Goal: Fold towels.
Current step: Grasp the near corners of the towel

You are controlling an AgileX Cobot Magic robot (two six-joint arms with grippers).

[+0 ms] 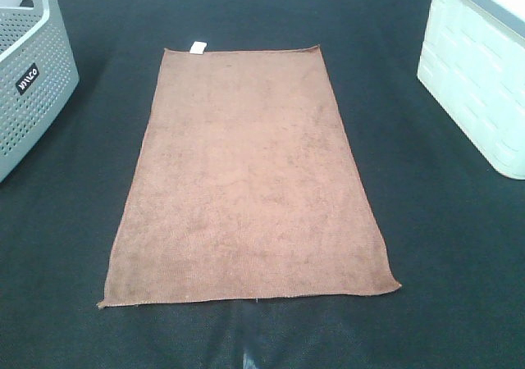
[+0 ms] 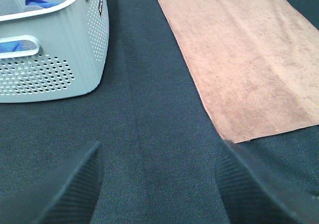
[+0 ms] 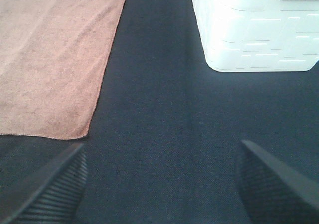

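Observation:
A reddish-brown towel (image 1: 246, 180) lies flat and unfolded in the middle of the dark table, long side running front to back. Its small white tag (image 1: 196, 47) is on the far short edge. The towel also shows in the left wrist view (image 2: 249, 59) and in the right wrist view (image 3: 50, 59). My left gripper (image 2: 159, 184) is open and empty over the bare mat, to the left of the towel's near left corner. My right gripper (image 3: 159, 184) is open and empty over the mat, to the right of the towel's near right corner. Neither gripper shows in the high view.
A grey perforated basket (image 1: 29, 74) stands at the back left; in the left wrist view (image 2: 50, 50) it holds something blue. A white bin (image 1: 480, 82) stands at the back right, also in the right wrist view (image 3: 254, 30). The dark mat (image 1: 443, 246) surrounds the towel.

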